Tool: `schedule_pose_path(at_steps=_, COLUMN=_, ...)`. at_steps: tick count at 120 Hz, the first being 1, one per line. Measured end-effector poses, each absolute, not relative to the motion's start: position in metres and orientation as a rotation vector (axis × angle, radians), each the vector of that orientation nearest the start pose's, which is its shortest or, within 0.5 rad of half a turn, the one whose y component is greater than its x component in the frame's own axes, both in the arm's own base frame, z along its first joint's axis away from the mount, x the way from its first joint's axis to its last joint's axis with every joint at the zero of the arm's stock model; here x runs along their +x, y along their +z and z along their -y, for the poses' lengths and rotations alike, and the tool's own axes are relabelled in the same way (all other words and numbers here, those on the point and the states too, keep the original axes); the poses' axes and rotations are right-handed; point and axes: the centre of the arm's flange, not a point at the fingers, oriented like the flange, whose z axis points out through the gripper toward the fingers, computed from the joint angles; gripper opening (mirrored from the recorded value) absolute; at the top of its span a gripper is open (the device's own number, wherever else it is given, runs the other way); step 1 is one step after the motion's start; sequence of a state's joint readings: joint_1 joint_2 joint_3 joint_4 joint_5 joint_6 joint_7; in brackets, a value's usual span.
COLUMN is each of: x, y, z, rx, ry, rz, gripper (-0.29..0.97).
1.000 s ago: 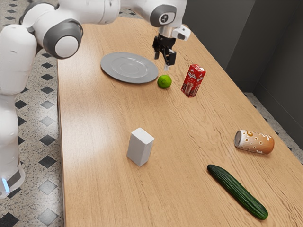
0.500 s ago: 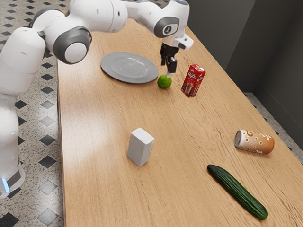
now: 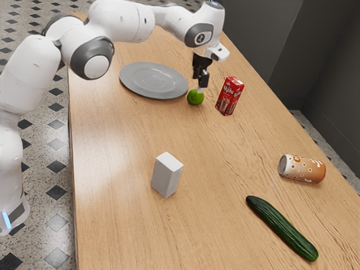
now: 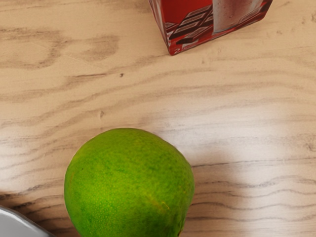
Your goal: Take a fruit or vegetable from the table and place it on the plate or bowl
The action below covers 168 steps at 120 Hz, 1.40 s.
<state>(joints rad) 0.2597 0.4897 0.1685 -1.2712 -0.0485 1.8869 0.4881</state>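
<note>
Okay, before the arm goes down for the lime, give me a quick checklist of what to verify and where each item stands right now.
1. Gripper above the lime: ok, it hangs just over it.
2. Lime resting free on the table: ok.
3. Red carton apart from the lime: ok, the wrist view shows bare wood between them.
4. Plate near the lime: ok, its rim lies right beside it.
5. Hand exactly centred on the lime: cannot tell.
</note>
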Motion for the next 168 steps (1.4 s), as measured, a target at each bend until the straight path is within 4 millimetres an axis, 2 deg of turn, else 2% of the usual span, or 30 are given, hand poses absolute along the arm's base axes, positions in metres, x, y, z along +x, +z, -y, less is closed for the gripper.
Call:
schedule_pose_path(at_steps=37, x=0.666, y=0.461, z=-0.274, rx=-3.085, ry=-0.113, rz=-0.145, gripper=0.68)
schedule_pose_path(at_steps=81, x=0.661, y=0.46, z=-0.288, rx=-3.083, ry=-0.113, rz=-0.149, gripper=0.68)
schedule_pose_path(at_steps=106, x=0.669, y=0.46, z=-0.289, rx=-3.076, ry=-0.134, rz=-0.169, gripper=0.68)
schedule_pose_path(at_steps=132, x=0.674, y=0.442, z=-0.289, rx=-3.087, ry=-0.118, rz=-0.18, gripper=0.68)
schedule_pose_path(at_steps=168, x=0.675, y=0.435, z=-0.292, rx=-3.08, ry=-0.118, rz=-0.183, gripper=0.68)
